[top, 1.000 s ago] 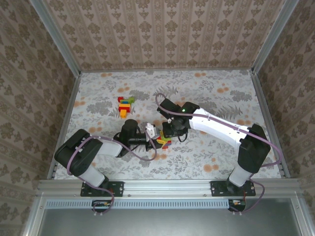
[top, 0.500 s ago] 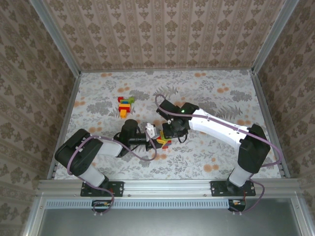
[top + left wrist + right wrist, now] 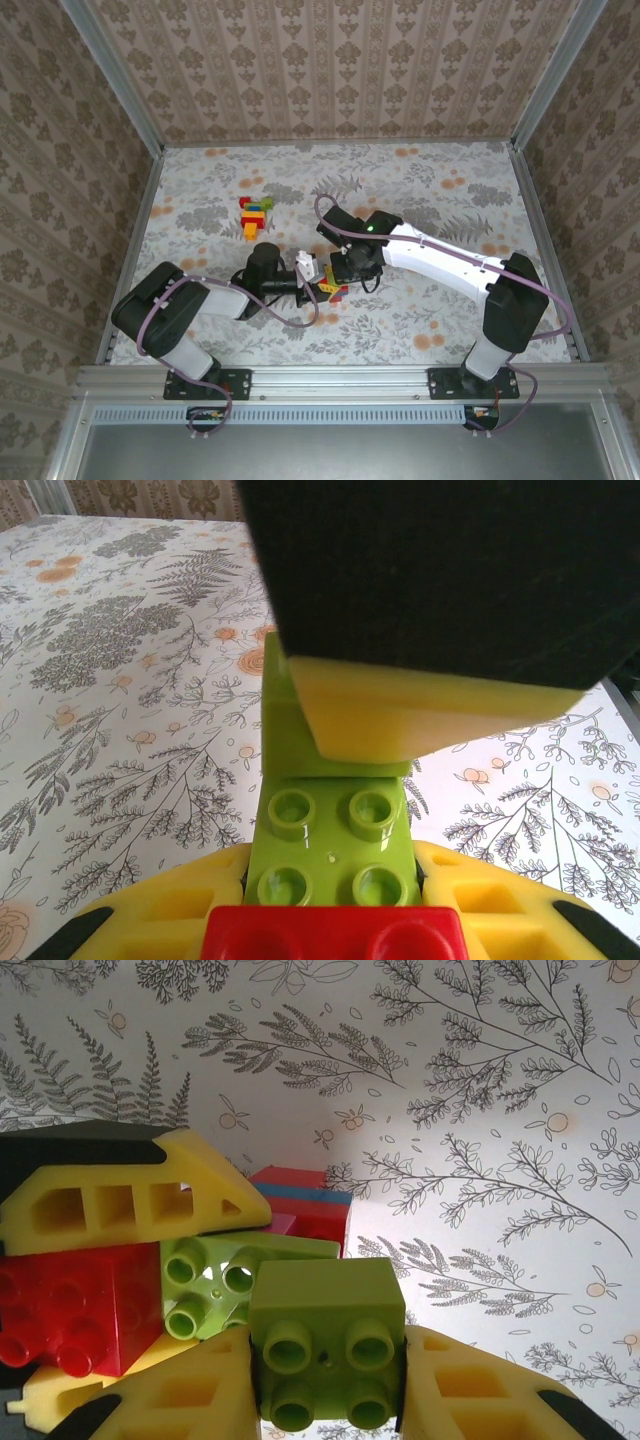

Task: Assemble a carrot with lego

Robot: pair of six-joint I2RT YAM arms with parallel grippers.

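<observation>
Floral-printed surface (image 3: 430, 190) inside papered walls carries a loose lego pile (image 3: 255, 213). Both hands meet on the near side of that pile, a little to its right.

The left hand (image 3: 312, 277) is clenched on a small stack: a green brick (image 3: 335, 845) with a red brick (image 3: 335, 935) against it. The right hand (image 3: 342, 268) is clenched on a second green brick (image 3: 325, 1335), held just beside that stack. Whether the two touch I cannot tell. Spare bricks (image 3: 300, 1205) in red and blue lie under the meeting point, also on the pile's near side.

The step in hand looks like pressing the second green brick onto the stack. Misaligned studs could seat it crooked or pop it off. The pressing force could twist the stack in the left hand's grip. A dropped piece would land among the spare bricks, where the crowded hands would struggle to reach it.
</observation>
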